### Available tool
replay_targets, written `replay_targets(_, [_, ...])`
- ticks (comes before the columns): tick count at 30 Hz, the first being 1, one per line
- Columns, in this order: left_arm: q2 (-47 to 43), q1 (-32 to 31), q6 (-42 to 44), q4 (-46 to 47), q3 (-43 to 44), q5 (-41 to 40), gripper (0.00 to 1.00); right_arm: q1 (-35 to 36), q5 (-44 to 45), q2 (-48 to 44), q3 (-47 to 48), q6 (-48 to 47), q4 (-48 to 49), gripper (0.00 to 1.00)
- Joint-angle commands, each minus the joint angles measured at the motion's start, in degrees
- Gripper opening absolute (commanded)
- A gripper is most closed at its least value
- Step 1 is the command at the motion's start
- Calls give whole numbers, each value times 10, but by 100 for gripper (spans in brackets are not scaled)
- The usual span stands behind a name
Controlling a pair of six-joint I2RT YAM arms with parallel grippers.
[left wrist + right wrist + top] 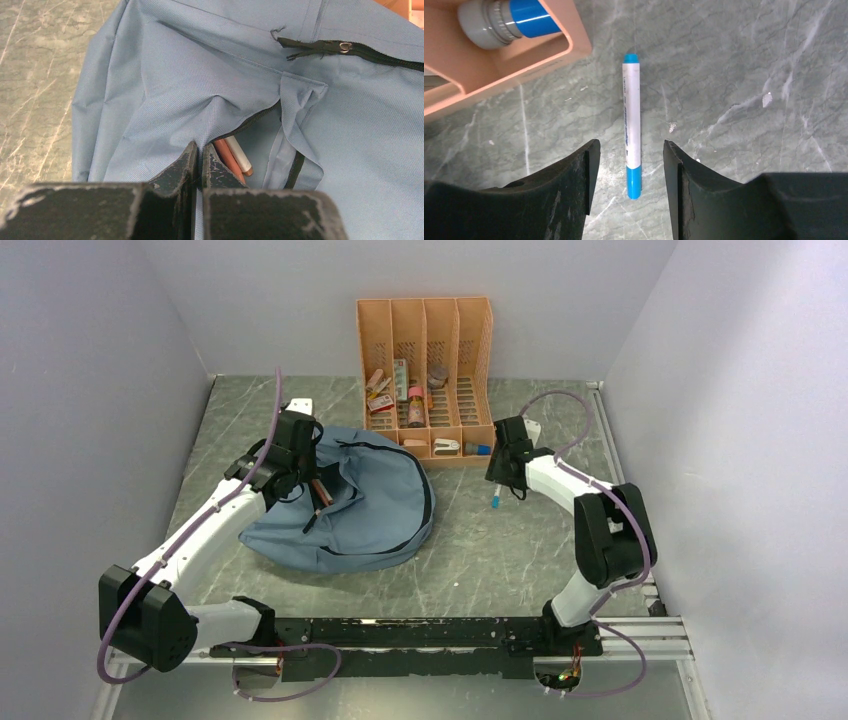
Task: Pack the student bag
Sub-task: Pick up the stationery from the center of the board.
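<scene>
Left gripper (198, 156) shut tight, pinching a fold at the pocket mouth of the student bag (175, 85). Bag lies slumped on the table (480, 540), just front-left of the orange organizer (425, 330); limp, light cloth, probably best taken by hem or zip edge. Right gripper (630, 150) partway open, empty, straddling a blue-capped marker (631, 110) lying flat.

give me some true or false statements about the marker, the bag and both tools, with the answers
1. The white marker with blue ends lies on the grey marbled table. True.
2. The right tool is shut on that marker. False: its jaws stand open on either side of it, not touching.
3. The left tool is shut on the dusty-blue fabric backpack at its pocket edge. True.
4. That pocket is zipped shut. False: it gapes, with two pens showing inside.
</scene>
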Motion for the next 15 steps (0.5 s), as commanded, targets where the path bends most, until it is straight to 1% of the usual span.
replay_targets(1, [-6, 4, 1, 27, 10, -10, 5, -9, -3, 23, -4, 0, 8, 52])
replay_targets(7, [-6, 4, 1, 27, 11, -10, 5, -12, -11, 59, 3, 1, 26, 51])
replay_targets(15, [-3, 4, 1, 28, 12, -11, 5, -12, -6, 99, 24, -3, 16, 48])
